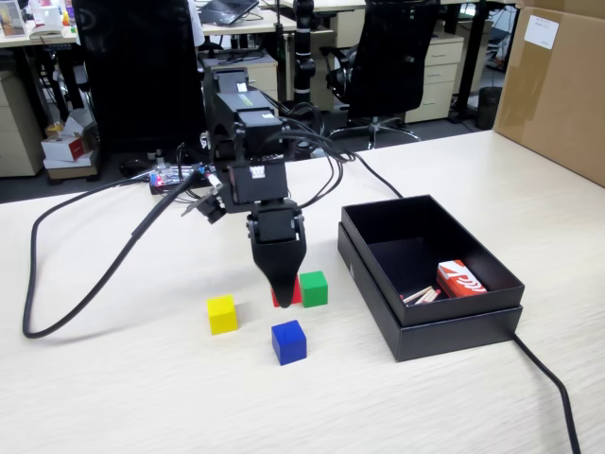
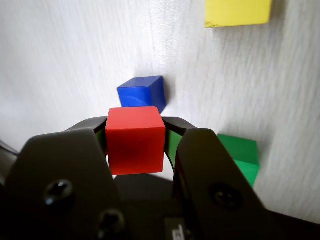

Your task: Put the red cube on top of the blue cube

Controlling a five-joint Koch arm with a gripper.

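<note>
The red cube (image 2: 135, 140) sits between the black jaws of my gripper (image 2: 136, 122), which press on both of its sides. In the fixed view the gripper (image 1: 283, 298) points straight down above the table, and only slivers of the red cube (image 1: 295, 291) show behind its tip, right beside the green cube. The blue cube (image 1: 289, 341) stands free on the table a short way in front of the gripper; in the wrist view the blue cube (image 2: 142, 92) lies just beyond the red one.
A green cube (image 1: 313, 288) stands right of the gripper and a yellow cube (image 1: 222, 314) to its left. An open black box (image 1: 430, 322) at the right holds a red-and-white carton (image 1: 460, 279). Cables (image 1: 558, 388) trail across the table.
</note>
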